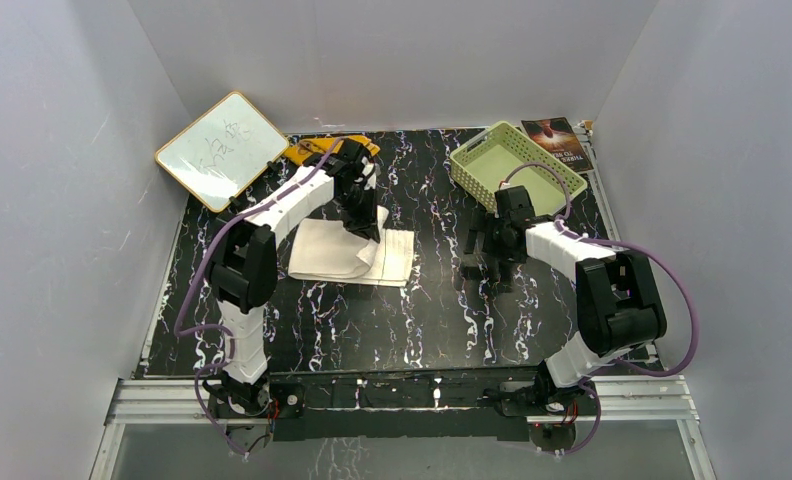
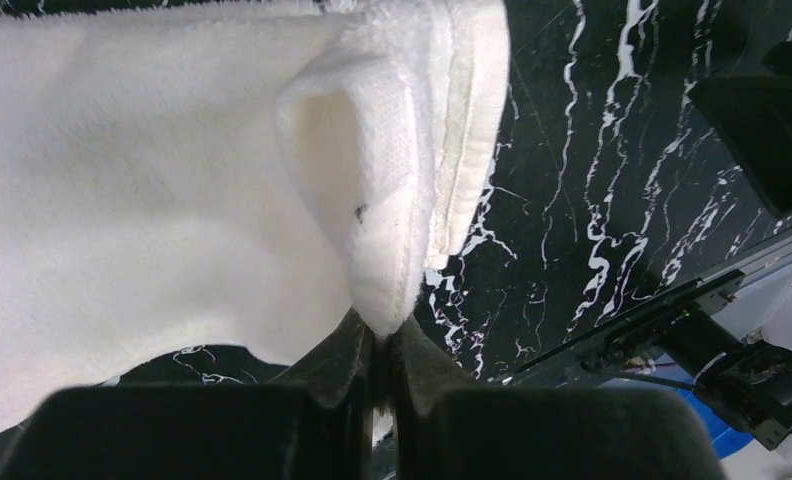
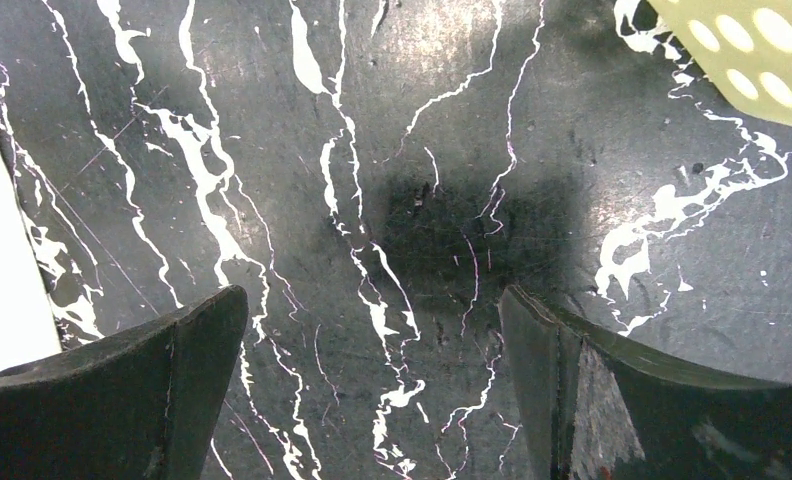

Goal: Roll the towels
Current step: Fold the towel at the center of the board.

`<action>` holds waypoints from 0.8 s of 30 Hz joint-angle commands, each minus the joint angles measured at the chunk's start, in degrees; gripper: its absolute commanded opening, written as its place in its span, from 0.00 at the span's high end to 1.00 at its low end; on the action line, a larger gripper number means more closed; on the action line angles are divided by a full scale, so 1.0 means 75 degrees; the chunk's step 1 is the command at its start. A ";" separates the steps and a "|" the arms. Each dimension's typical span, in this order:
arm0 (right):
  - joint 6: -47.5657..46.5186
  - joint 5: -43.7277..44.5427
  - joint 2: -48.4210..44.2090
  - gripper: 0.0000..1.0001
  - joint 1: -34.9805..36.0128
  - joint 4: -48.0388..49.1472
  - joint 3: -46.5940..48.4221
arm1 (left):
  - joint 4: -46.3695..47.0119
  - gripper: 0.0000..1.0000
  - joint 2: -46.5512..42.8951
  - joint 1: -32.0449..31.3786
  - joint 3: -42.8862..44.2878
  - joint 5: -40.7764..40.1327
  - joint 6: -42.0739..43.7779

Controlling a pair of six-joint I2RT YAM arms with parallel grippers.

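Hem of cream towel [image 2: 172, 180] is clamped in left gripper [image 2: 382, 345] - rest laid flat under nearer left arm; right gripper [image 3: 372, 300] is held wide apart, empty, well off right.

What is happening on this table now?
The left gripper is shut on a folded edge of the cream-white towel, which lies mostly flat on the table, not yet rolled. The right gripper hangs open over bare table near the green basket. The yellow towel lies beyond the left arm.
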 commanded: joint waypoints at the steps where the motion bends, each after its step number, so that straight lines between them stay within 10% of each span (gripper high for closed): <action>1: -0.0125 0.0258 -0.0074 0.02 0.0045 0.0071 0.0063 | 0.0132 1.00 -0.0292 -0.0071 -0.0315 0.0446 -0.0244; 11: -0.0110 0.0182 0.0097 0.02 0.0045 0.0166 0.0066 | 0.0128 0.99 -0.0048 -0.0202 0.0431 0.0968 -0.0475; 16: -0.0122 0.0111 0.0176 0.02 0.0051 0.0266 0.0091 | 0.0686 0.31 -0.0085 -0.0328 -0.0118 0.1565 -0.0569; 24: -0.0209 0.0355 -0.0138 0.02 0.1046 0.0895 0.0901 | 0.1353 0.28 -0.1750 0.1584 -0.0850 0.1303 -0.0170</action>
